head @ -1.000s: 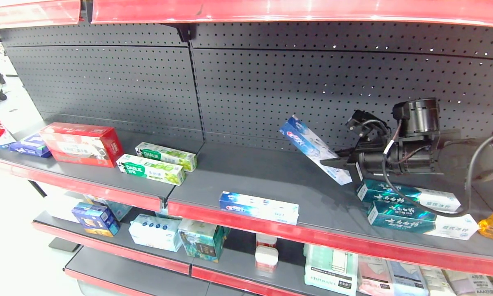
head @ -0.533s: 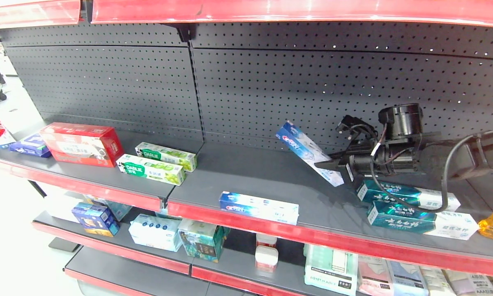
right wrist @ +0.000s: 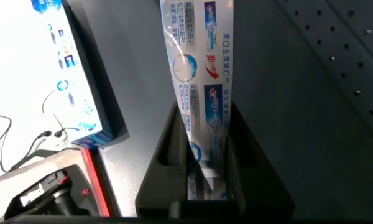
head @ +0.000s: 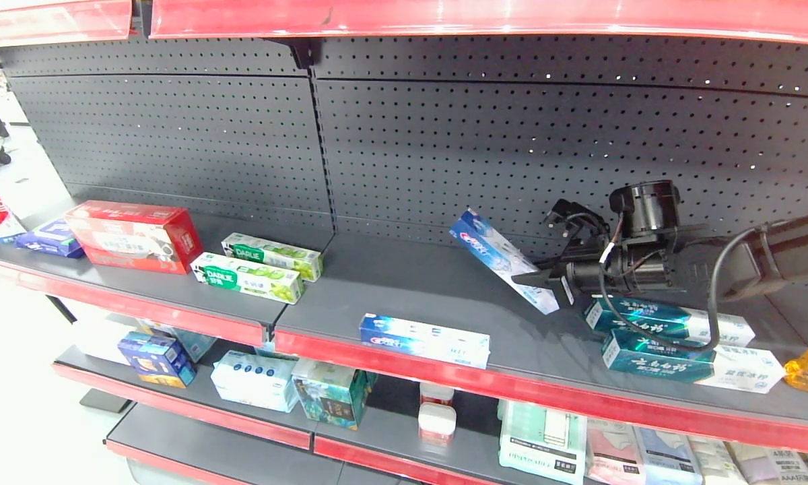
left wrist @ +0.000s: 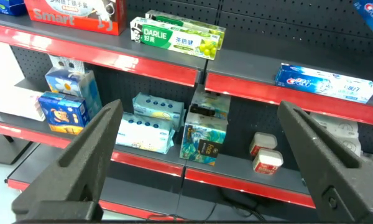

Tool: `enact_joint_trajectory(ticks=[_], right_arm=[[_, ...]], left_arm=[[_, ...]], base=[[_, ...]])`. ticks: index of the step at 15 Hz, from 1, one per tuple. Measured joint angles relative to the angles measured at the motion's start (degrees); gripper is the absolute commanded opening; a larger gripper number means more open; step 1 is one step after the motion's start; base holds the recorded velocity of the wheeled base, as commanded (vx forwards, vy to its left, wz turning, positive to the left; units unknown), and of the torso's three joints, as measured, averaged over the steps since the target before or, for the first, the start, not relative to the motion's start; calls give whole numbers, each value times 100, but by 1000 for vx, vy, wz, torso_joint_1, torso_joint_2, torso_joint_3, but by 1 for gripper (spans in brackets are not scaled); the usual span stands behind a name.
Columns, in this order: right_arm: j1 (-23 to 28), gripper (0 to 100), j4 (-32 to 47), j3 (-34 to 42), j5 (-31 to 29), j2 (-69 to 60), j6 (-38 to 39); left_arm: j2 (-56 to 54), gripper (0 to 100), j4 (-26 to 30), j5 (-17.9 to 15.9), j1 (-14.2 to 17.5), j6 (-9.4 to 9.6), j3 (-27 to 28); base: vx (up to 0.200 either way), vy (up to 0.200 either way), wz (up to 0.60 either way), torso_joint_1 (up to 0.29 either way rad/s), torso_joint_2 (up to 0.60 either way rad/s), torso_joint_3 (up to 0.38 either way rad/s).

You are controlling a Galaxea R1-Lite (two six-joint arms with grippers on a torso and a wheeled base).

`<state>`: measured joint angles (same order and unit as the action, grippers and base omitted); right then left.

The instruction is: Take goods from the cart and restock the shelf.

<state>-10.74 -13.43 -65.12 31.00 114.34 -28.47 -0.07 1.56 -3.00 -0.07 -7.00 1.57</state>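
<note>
We note the right gripper clenched on the lower end of a blue-and-white toothpaste box, which is held tilted over the grey shelf with its upper end leaning left, near the pegboard. We cannot tell whether its lower corner touches the shelf. It sits just left of two teal boxes and farther back than a flat blue box at the near edge, while the left gripper hangs with fingers spread wide and nothing between them, facing the lower shelves.

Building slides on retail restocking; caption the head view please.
Right gripper holds a tilted blue toothpaste box over the grey shelf, beside two teal boxes.
</note>
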Motion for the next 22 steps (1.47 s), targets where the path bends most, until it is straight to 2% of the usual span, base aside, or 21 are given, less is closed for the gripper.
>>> enact_joint_trajectory(ticks=[9, 22], right_arm=[[-76, 0, -165, -67, 11, 328, -35], [-293, 0, -148, -585, 4, 925, -60]], left_arm=[[0, 100, 2, 0, 0, 0, 0], [0, 100, 2, 0, 0, 0, 0]], base=[[0, 0, 0, 0, 0, 0], [0, 0, 0, 0, 0, 0]])
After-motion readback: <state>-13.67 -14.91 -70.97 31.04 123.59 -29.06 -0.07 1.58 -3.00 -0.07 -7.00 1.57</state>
